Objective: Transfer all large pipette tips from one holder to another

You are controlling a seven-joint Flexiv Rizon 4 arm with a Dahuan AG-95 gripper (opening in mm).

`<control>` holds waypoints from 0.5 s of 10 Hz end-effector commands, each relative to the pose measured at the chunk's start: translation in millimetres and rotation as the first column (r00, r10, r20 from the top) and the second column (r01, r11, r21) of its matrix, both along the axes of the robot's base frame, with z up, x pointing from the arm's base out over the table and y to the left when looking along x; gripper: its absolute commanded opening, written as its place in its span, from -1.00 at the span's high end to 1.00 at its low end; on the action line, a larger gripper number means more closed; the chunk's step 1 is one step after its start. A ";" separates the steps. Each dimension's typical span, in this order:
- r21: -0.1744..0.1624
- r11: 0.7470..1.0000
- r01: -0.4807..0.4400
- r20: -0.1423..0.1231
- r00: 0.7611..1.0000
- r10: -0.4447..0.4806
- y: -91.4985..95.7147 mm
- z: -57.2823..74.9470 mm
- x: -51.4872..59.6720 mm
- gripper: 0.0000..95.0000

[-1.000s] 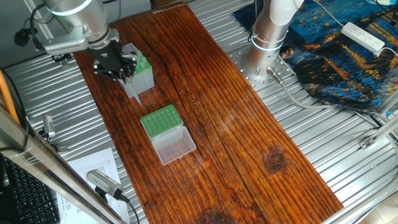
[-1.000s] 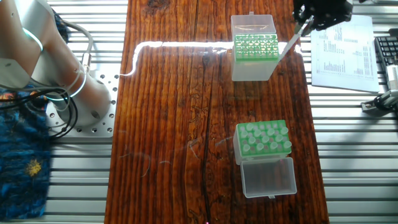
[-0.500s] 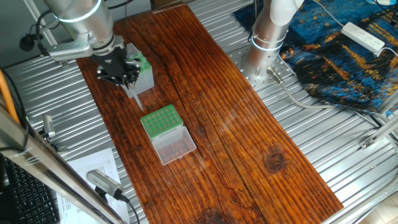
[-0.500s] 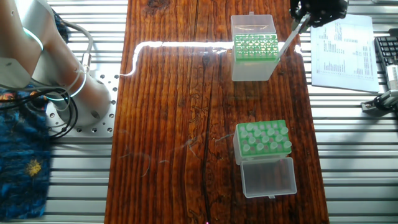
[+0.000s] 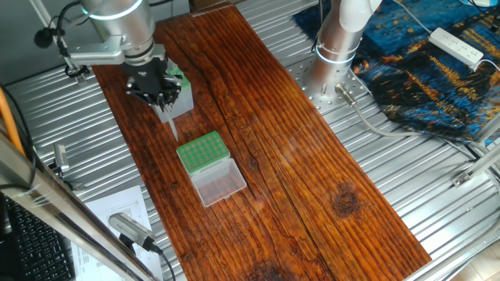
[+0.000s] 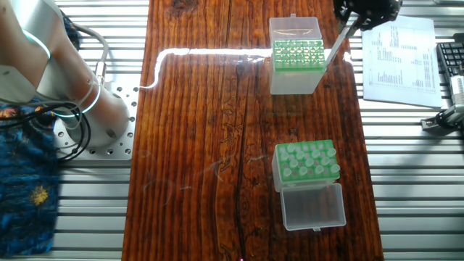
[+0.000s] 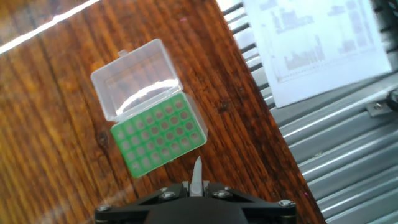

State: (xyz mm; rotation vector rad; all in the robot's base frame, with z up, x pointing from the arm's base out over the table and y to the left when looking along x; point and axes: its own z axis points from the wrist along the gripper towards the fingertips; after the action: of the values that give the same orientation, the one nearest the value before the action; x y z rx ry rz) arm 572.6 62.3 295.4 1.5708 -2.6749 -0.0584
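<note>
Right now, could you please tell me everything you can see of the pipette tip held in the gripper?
The pipette tip is a slim, whitish, translucent plastic cone tapering to a fine point. The gripper is shut on its wide end, and nothing else appears to touch it. It hangs tilted, point down and free, in the air beside the taller grey-sided box, on that box's side nearest the printed paper.

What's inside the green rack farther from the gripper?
Pale pipette tips stand in the holes of the rack; only their wide upper ends show. Their lower parts are hidden inside the body. The clear lid lies open beside it, covering nothing.
</note>
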 end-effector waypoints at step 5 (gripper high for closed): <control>0.004 1.000 -0.012 0.012 1.000 0.012 0.1 0.6 1.3 1.00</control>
State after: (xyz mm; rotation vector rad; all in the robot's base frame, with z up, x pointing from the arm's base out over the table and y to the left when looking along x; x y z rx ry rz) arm 574.5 62.3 297.3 1.5891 -2.6777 -0.0609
